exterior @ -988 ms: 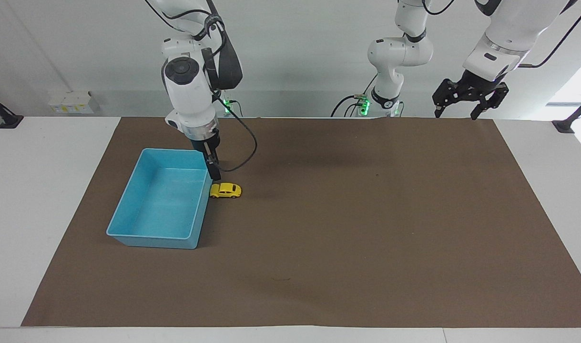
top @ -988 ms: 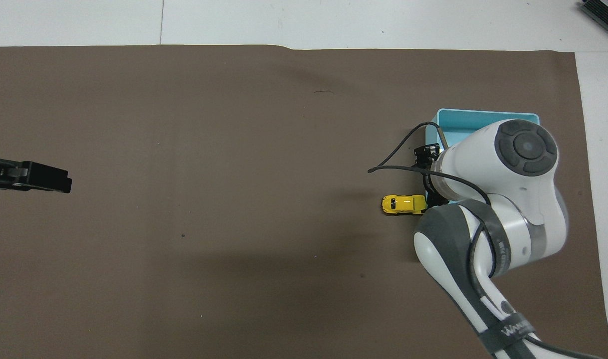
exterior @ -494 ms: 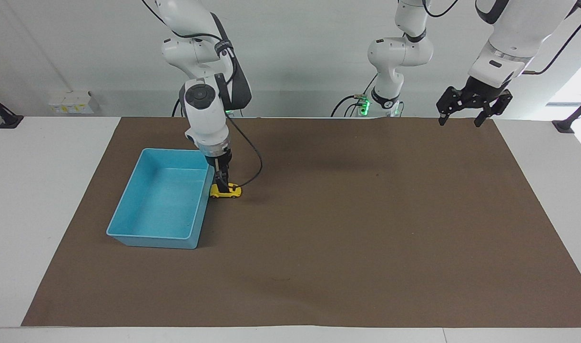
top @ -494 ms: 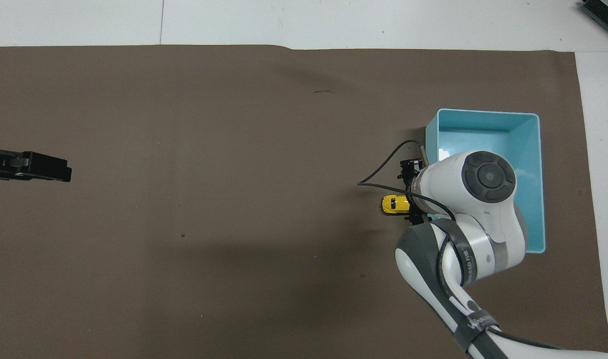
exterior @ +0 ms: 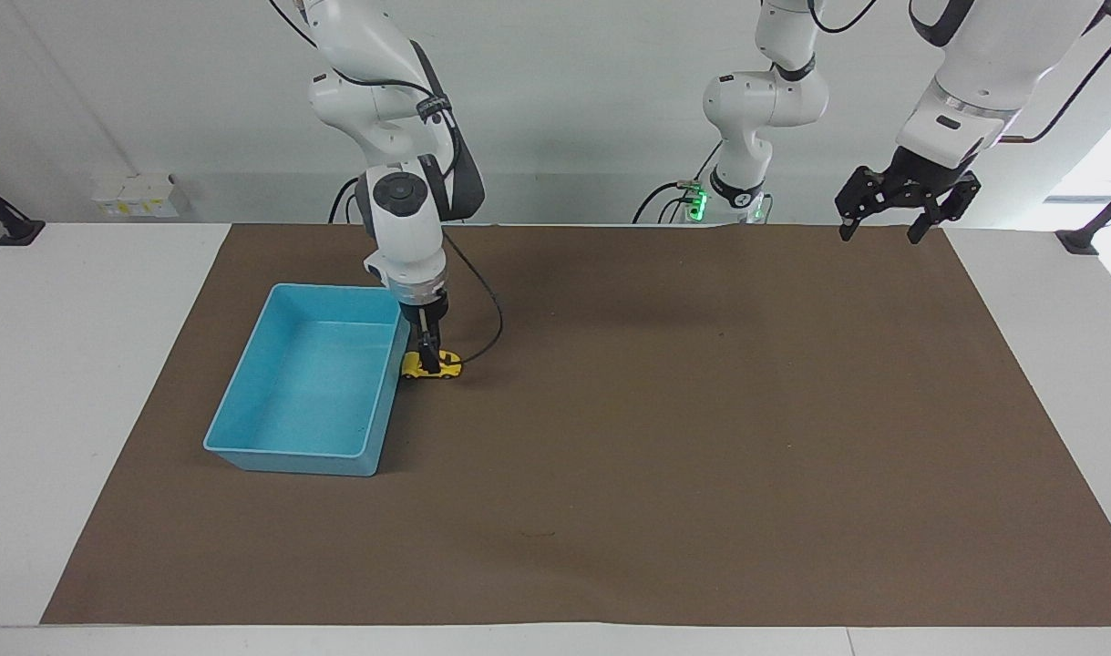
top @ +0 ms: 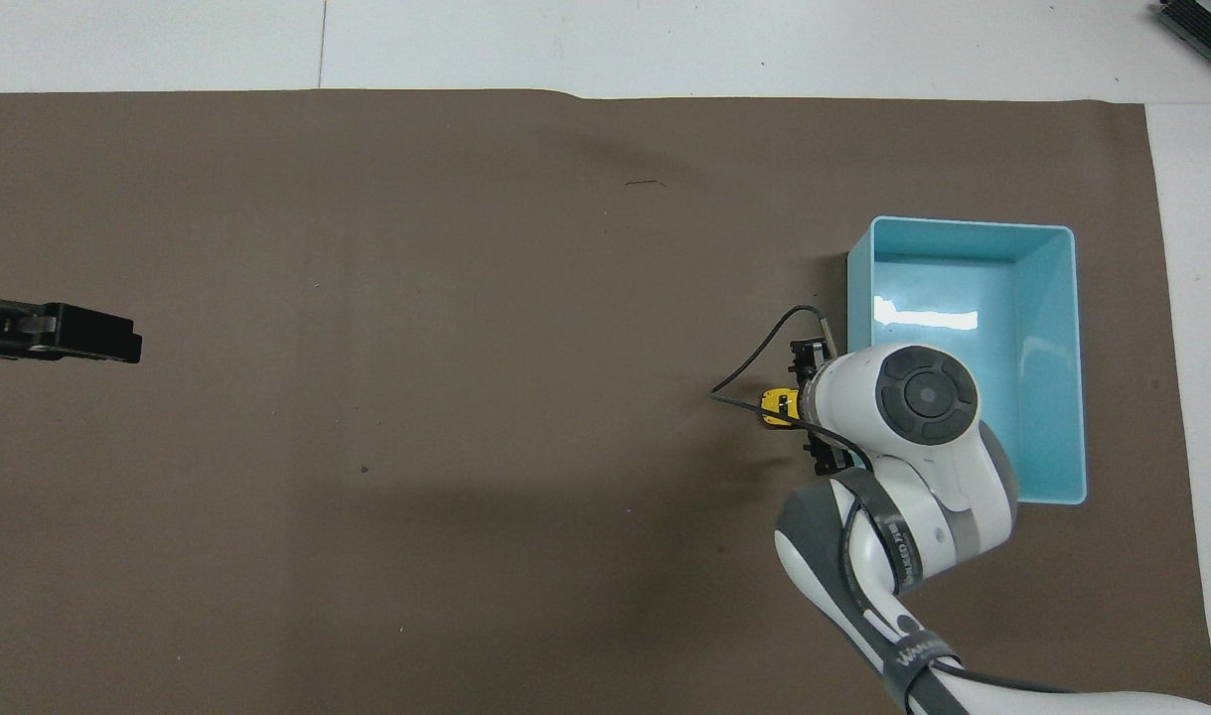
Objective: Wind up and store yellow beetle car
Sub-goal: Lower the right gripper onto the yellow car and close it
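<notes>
the yellow beetle car (exterior: 432, 365) sits on its wheels on the brown mat (exterior: 664, 456), just beside the long wall of the light blue bin (exterior: 245, 401) that faces the left arm's end, close to the bin's corner nearest the robots. it is outside the bin, lengthwise across the tabletop (exterior: 72, 364), and in the overhead view only its end away from the bin (top: 776, 407) shows past the arm.

the right gripper (exterior: 429, 357) is straight down over the middle of the car, its fingers spread and standing one on each side of the body; whether they touch the car cannot be told. a black cable (exterior: 482, 310) loops from the wrist out over the mat beside the car. the arm comes down steeply from its base at the bin's end of the tabletop.

the bin holds nothing and rests on the mat toward the right arm's end.

the left gripper (exterior: 886, 226) waits in the air over the mat, toward the left arm's end, well apart from the car, with its fingers spread and nothing between them. in the overhead view just its dark tip (top: 69, 333) shows.
</notes>
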Robot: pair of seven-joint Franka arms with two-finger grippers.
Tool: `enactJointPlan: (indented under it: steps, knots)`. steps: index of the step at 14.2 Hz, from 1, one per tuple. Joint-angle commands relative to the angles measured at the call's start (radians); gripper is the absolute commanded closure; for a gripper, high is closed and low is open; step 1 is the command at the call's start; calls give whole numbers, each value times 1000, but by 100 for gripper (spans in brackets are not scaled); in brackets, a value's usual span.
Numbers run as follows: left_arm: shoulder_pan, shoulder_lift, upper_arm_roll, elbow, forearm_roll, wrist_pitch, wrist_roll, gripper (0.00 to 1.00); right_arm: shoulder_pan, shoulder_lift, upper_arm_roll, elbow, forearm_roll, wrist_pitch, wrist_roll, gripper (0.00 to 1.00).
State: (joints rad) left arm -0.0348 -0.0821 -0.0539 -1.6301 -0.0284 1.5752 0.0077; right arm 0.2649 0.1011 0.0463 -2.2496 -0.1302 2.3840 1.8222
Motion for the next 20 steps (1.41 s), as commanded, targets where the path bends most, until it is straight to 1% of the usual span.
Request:
enactJointPlan:
  steps: [1, 6, 7, 8, 9, 10, 12, 13, 16, 18, 20]
  knots:
    - [0, -18, 2, -16, -4, -15, -2, 0, 4, 28, 3, -16, -81, 63, 83, 0]
    - [-10, -18, 0, -11, -4, -55, -2, 0, 4, 43, 3, -44, -101, 106, 92, 0]
    - [-11, -18, 0, -11, -4, -55, -3, 0, 2, 45, 3, -45, -129, 109, 91, 10]
    - [-11, -18, 0, -11, -4, -57, -3, 0, 2, 43, 3, -50, -147, 109, 92, 40]
    - [-8, -18, -1, -13, -4, -55, -2, 0, 1, 45, 3, -50, -147, 109, 97, 86]
    - [-1, -18, -1, -11, -4, -52, -2, 0, -10, 51, 3, -48, -147, 113, 118, 100]
    - [-2, -18, 0, -10, -4, -61, 0, 0, -24, 57, 4, -41, -147, 113, 150, 100]
    - [0, -18, 0, -7, -4, -52, 0, 0, -13, 58, 4, -28, -147, 100, 153, 100]
    - [3, -18, 2, -7, -4, -60, 2, 0, 36, 68, 4, 34, -147, 3, 157, 100]
    - [1, -18, 3, -7, -4, -58, 2, 0, 43, 68, 6, 82, -143, -55, 155, 100]
    - [1, -18, 2, -7, -4, -58, 2, 0, 80, 68, 6, 108, -135, -89, 155, 100]
